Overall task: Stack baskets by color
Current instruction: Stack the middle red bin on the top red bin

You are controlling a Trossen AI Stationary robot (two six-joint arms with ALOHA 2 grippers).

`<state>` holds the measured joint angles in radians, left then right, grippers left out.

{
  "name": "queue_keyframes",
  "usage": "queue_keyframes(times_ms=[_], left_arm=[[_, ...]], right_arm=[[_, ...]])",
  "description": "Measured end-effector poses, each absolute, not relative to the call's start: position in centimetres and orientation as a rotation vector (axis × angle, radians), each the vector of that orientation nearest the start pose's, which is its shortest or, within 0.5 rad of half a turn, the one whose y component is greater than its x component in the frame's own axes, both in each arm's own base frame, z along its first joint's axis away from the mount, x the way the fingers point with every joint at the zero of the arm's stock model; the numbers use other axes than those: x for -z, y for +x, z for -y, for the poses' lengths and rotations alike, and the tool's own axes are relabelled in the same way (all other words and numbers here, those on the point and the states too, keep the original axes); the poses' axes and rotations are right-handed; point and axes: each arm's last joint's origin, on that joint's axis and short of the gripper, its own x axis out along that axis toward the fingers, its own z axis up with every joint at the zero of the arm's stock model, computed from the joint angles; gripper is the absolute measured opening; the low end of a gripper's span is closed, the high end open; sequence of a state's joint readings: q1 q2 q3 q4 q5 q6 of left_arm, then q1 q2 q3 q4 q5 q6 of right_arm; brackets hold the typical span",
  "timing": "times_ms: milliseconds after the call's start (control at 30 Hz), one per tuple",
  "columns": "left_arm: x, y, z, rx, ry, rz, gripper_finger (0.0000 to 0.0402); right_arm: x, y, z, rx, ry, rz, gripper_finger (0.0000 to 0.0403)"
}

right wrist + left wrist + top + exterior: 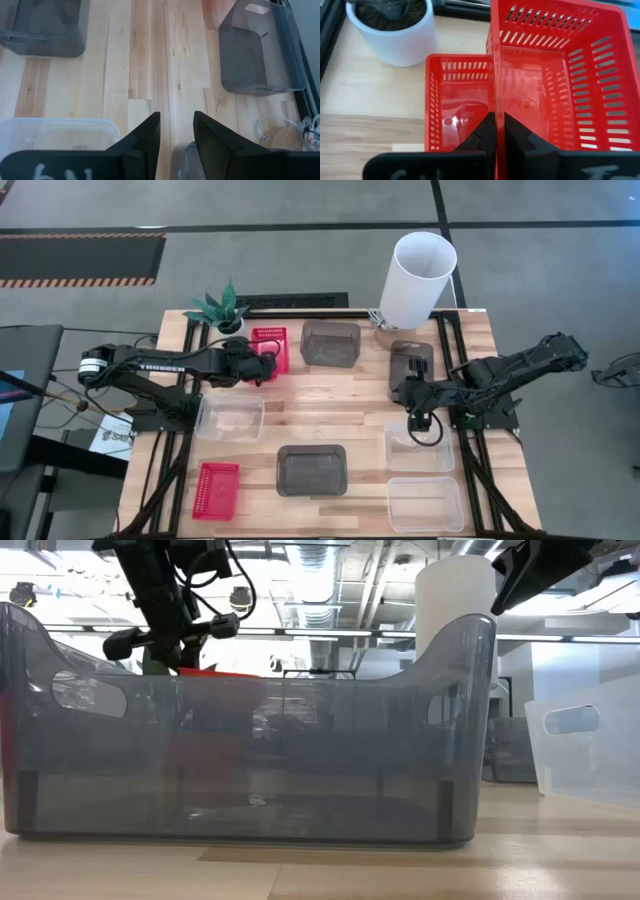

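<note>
My left gripper [258, 363] is shut on a red mesh basket [555, 85] at the table's far left. That basket is tilted, beside and partly over a second red basket [455, 100] whose floor rests on the table by the plant pot. A third red basket [217, 488] lies near the front left. My right gripper [176, 116] is open over bare wood with nothing between its fingers. It stands between a clear basket [420, 445] and a grey basket [410, 365]. My left gripper pinches one upright side wall of the red basket at its rim [495, 100], one finger inside the basket and one outside. The fingers slant down onto it from the table's left. The basket is tilted; whether it touches the red basket below, I cannot tell.
A tall white cylinder [418, 275] and a potted plant [222, 310] stand at the far edge. Grey baskets sit at the far middle [330, 343] and near middle [312, 470]. Clear baskets sit at left [230, 417] and near right [427, 502]. Black frame rails run along both sides.
</note>
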<state>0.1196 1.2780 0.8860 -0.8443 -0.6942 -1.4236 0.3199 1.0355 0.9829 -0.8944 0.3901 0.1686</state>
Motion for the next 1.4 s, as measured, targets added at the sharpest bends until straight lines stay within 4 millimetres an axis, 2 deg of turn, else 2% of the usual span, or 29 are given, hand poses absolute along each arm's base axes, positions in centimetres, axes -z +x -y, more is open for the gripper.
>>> queue_keyframes(times_ms=[300, 533, 700, 800, 1100, 1233, 1400], left_arm=[[-23.1, 20.8, -5.4, -1.471, -0.781, -0.519, 0.0], [-23.0, 20.5, -6.1, -1.468, -0.761, -0.579, 0.0], [-21.6, 20.4, -6.5, -1.502, -0.757, -0.65, 0.0], [-20.9, 20.7, -6.6, -1.488, -0.766, -0.648, 0.0], [-20.8, 21.1, -7.1, -1.407, -0.771, -0.708, 0.0001], [-20.8, 21.0, -7.4, -1.413, -0.79, -0.714, 0.002], [-20.8, 20.9, -7.6, -1.396, -0.782, -0.746, 0.0072]], right_arm=[[-30.1, 18.2, -4.9, 0.133, -0.183, -0.877, 0.0138], [-30.1, 18.3, -4.9, 0.133, -0.181, -0.872, 0.0135], [-30.1, 18.3, -4.9, 0.136, -0.175, -0.871, 0.0137], [-30.1, 18.3, -4.9, 0.141, -0.164, -0.871, 0.0134], [-30.1, 18.3, -4.9, 0.143, -0.163, -0.871, 0.0134], [-30.1, 18.3, -4.9, 0.143, -0.163, -0.871, 0.0132], [-30.1, 18.3, -4.9, 0.143, -0.163, -0.871, 0.0134]])
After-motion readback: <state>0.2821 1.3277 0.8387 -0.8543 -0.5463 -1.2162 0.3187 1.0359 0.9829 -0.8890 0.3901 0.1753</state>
